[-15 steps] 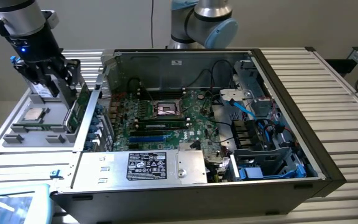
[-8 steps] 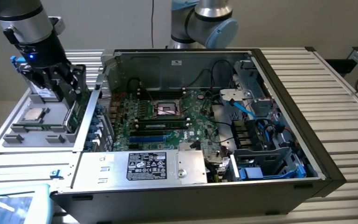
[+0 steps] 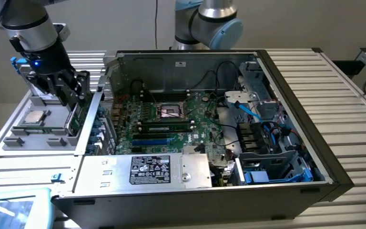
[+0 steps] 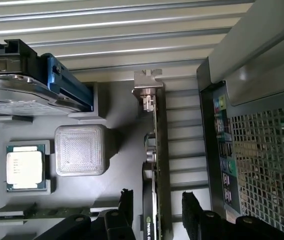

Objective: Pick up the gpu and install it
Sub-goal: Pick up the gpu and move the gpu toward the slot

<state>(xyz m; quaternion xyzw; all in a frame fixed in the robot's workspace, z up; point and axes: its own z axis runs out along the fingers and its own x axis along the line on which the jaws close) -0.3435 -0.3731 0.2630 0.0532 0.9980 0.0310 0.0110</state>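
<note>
Exterior view: the open black computer case (image 3: 202, 205) lies just beside the grey moulded parts tray (image 3: 40, 143). In that tray stands the gpu (image 4: 158, 150) — a flat green-board card with a black cooler, set on edge. The black two-finger gripper (image 4: 157, 199) straddles it, jaws open, one at each face, not touching — the card's long axis runs parallel to the jaw faces.

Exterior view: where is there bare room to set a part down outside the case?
Free: the slatted table on the exterior view's right of the case, and the slats on the near side of the tray. Crowded: the tray, where the open pincer straddles the graphics card.
</note>
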